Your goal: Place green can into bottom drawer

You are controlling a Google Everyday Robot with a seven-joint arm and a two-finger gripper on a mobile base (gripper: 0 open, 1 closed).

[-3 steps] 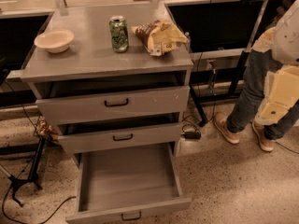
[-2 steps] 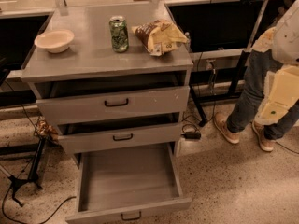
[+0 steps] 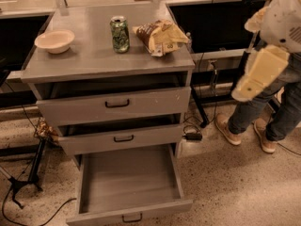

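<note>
A speckled stone floor runs under a grey metal cabinet, with dark benches behind it and cables trailing at both sides. At the right stands a person [image 3: 282, 112] in jeans and tan shoes.

In the camera view, the only one, nothing on the cabinet has shifted over the last second. The green can [image 3: 119, 34] stands upright on the same spot of the tabletop [image 3: 89, 60]. It sits between a shallow cream bowl [image 3: 54, 40] well off to its left and a crumpled brown-and-yellow snack bag [image 3: 161, 36] just beside it on the right. The robot's cream arm hangs at the right edge of the view as before. Its claw [image 3: 249, 81] is out beyond the cabinet's right side, higher than the tabletop and well apart from the can. The claw is apart. My reading is that the task has not really begun: the can is ungrasped, and the reach toward it is the step in hand.

As for containers, the bottom drawer [image 3: 129, 180] is pulled fully out, its wide flat grey floor bare and ready to receive the can. The top drawer [image 3: 115, 105] and the middle drawer [image 3: 122, 138] each stand slightly ajar, showing only dark gaps, so their contents are hidden. The bowl looks empty.
</note>
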